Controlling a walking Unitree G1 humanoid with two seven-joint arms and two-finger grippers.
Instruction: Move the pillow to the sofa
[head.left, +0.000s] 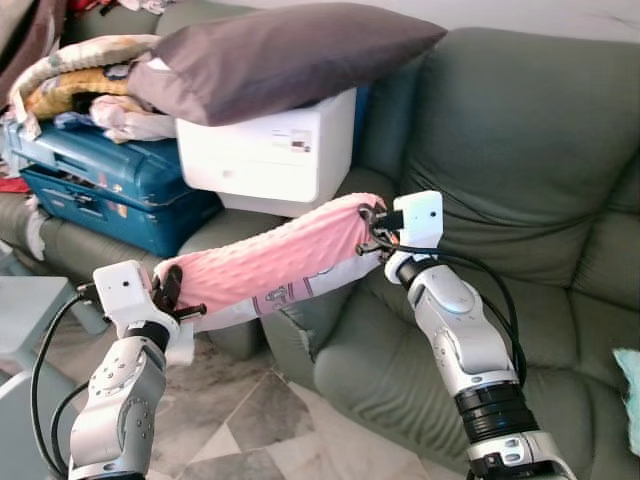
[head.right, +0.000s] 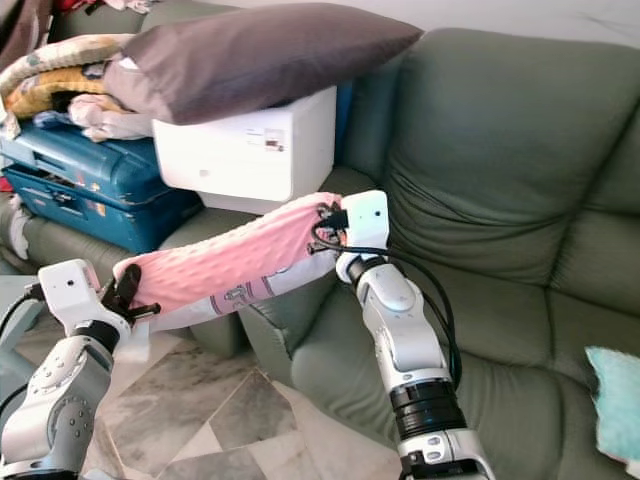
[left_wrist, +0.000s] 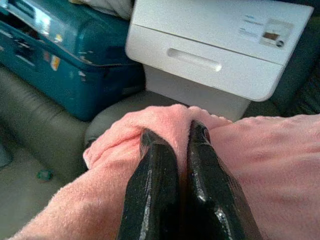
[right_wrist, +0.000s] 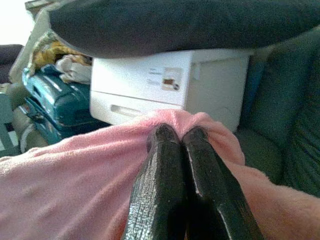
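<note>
Far left: a teal suitcase (head.left: 100, 185) on the sofa's end seat, with folded cloths (head.left: 75, 85) heaped on top.

Lower left: the left gripper (head.left: 168, 293), fingers (left_wrist: 155, 190) clenched on one end of the pink pillow (head.left: 270, 262), the cloth bunched between them.

Centre: the pink pillow, carried in the air between the two grippers, sloping up toward the robot's right. It hangs in front of the sofa arm and over the marble floor (head.left: 250, 420), not resting on any cushion.

Centre, behind: a white printer (head.left: 270, 150) on the sofa, with a dark grey-brown pillow (head.left: 280, 55) lying across it.

Centre right: the right gripper (head.left: 378, 232), fingers (right_wrist: 165, 185) pinched tight on the pillow's higher end.

Right: the green sofa (head.left: 520, 160), its seat and back bare; a pale teal item (head.left: 628, 390) sits at the edge.

Step in hand, as judged: transport, the pillow lifted and held but not yet placed. The next move calls for both arms to swing right together, lower it onto the bare seat, then let go.
</note>
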